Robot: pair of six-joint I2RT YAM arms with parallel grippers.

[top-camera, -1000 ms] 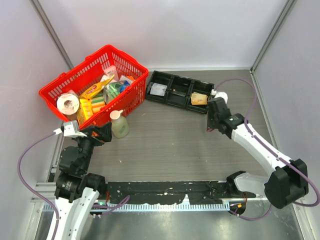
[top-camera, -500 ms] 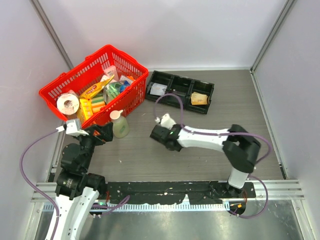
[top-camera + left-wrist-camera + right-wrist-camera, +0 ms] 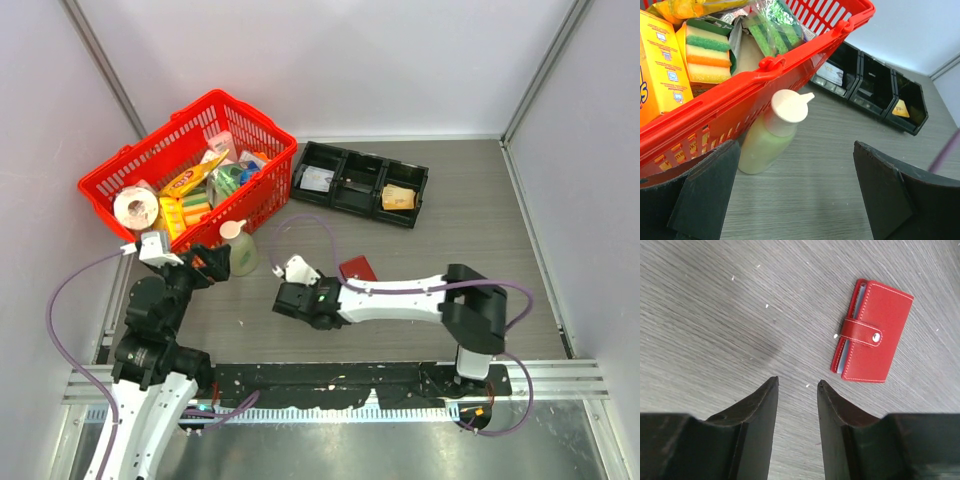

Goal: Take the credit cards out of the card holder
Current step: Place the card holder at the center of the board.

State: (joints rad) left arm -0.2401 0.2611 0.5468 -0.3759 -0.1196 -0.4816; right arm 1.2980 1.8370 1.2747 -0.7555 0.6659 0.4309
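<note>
The card holder (image 3: 880, 355), a red wallet with white stitching, lies flat on the grey table with its snap tab fastened; from above the card holder (image 3: 357, 268) sits mid-table. Only a pale blue edge of its inner sleeves shows, and the credit cards are hidden inside. My right gripper (image 3: 797, 382) hovers open just beside it, down and to the left in the wrist view, nothing between its fingers; seen from above, the right gripper (image 3: 290, 303) is left of the holder. My left gripper (image 3: 795, 145) is wide open and empty near the basket, far from the holder.
A red basket (image 3: 150, 160) full of groceries stands at the back left, with a pale green soap bottle (image 3: 770, 135) against its front. A black three-compartment tray (image 3: 345, 190) sits at the back centre, holding a tan wad (image 3: 397, 198) and a small card-like item.
My right arm swept from the black tray to the table's middle-left. Its jaws went from shut to open, and the card holder now lies on the table. The left arm barely moved.
</note>
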